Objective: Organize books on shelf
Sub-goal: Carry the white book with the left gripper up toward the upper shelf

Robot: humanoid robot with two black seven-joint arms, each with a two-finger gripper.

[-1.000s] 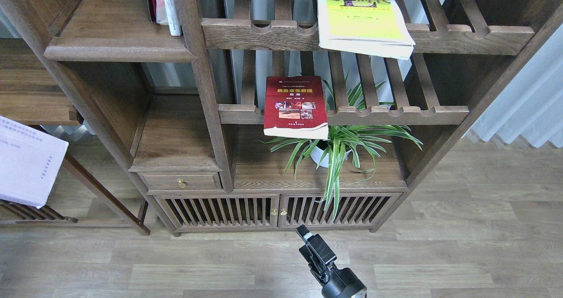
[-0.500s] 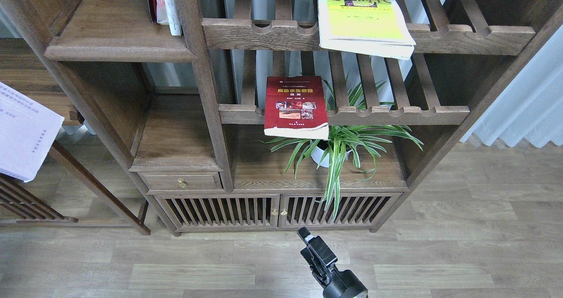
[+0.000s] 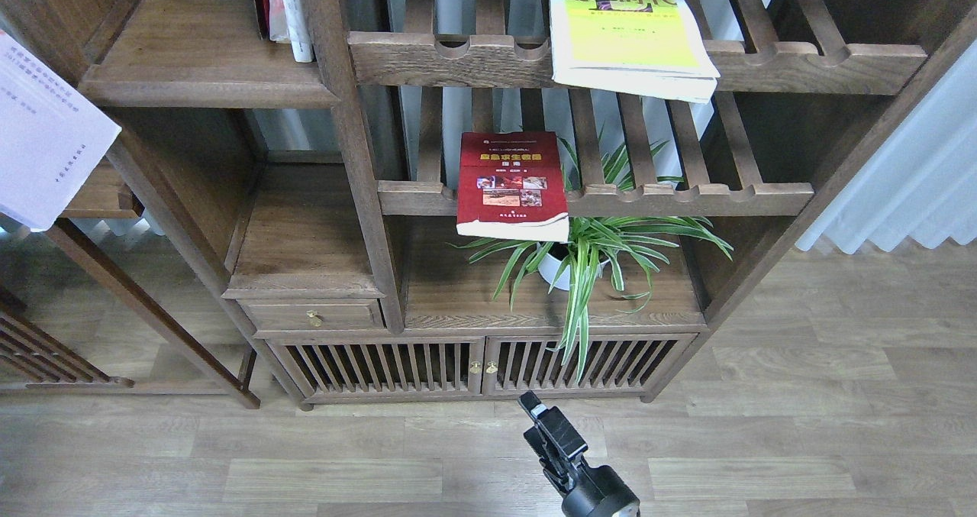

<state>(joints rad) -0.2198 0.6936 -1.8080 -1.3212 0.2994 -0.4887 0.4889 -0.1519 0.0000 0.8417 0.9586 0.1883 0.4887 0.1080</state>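
The pale lavender-white book point(image 3: 46, 135) hangs in the air at the far left edge, level with the solid dark-brown shelf point(image 3: 206, 89). No hand shows on it. My left gripper is out of view. The red book point(image 3: 511, 185) lies flat on the lower slatted rack and overhangs its front rail. The yellow-green book point(image 3: 626, 32) lies flat on the upper slatted rack and also overhangs. My right gripper point(image 3: 543, 425) is low over the floor in front of the cabinet doors, dark and seen lengthwise. Its fingers cannot be told apart.
White-spined upright books point(image 3: 294, 13) stand at the right end of the solid shelf. A potted spider plant point(image 3: 588, 257) sits under the red book. A small drawer point(image 3: 313, 315), slatted cabinet doors point(image 3: 382, 364) and a pale curtain point(image 3: 901, 196) are also in view.
The lavender-white book has risen at the left edge, from level with the drawer shelf up to level with the solid upper shelf. The right gripper has barely moved.
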